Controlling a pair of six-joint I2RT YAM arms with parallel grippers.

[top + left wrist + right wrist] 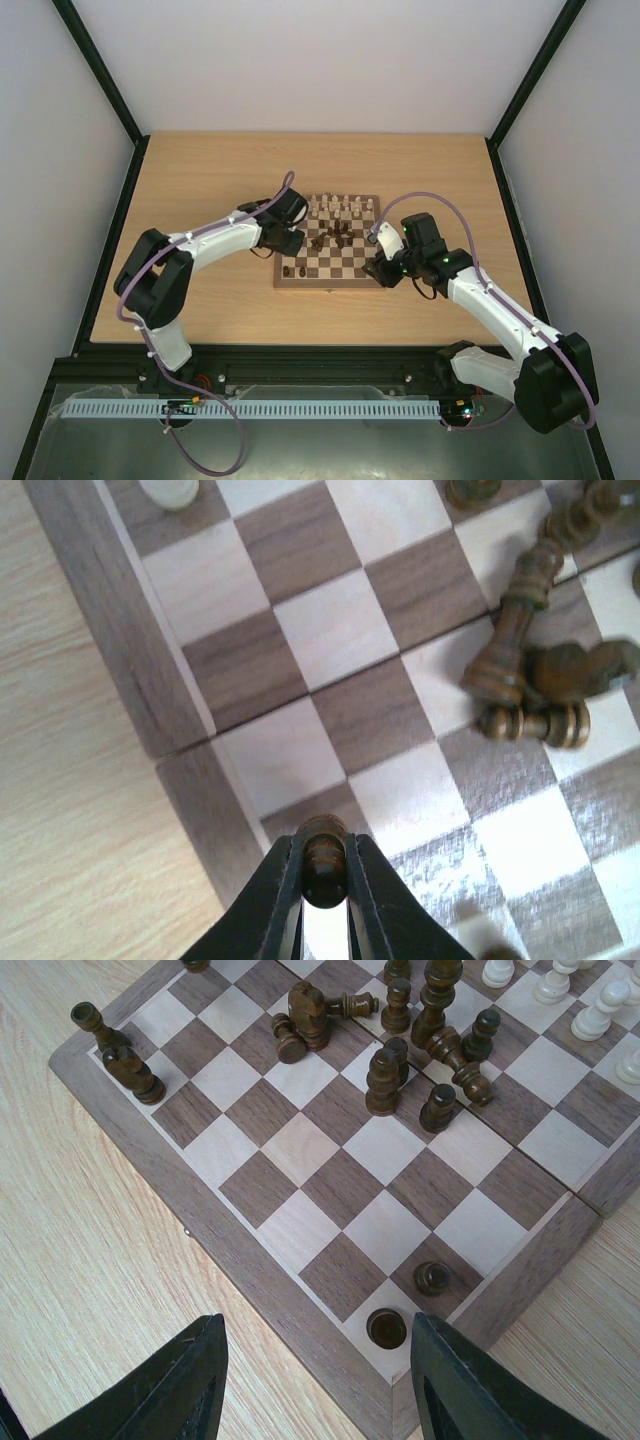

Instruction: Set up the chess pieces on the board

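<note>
Dark brown piece (323, 846) was pinched between the jaws of the left gripper (323, 872), above a dark square beside the left rim of the board (110, 620), which lay on the wooden desk (200, 180). The right gripper (318, 1330) hovered at the board's near right corner, jaws spread and empty. Many of the other dark pieces (400, 1070) were heaped mid-board. The pale pieces (340, 208) lined the far row.

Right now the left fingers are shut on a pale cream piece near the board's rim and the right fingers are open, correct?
Not quite: the piece in the left fingers is dark brown, not pale cream, as the left wrist view shows. It is near the board's rim, and the right fingers are open.
</note>
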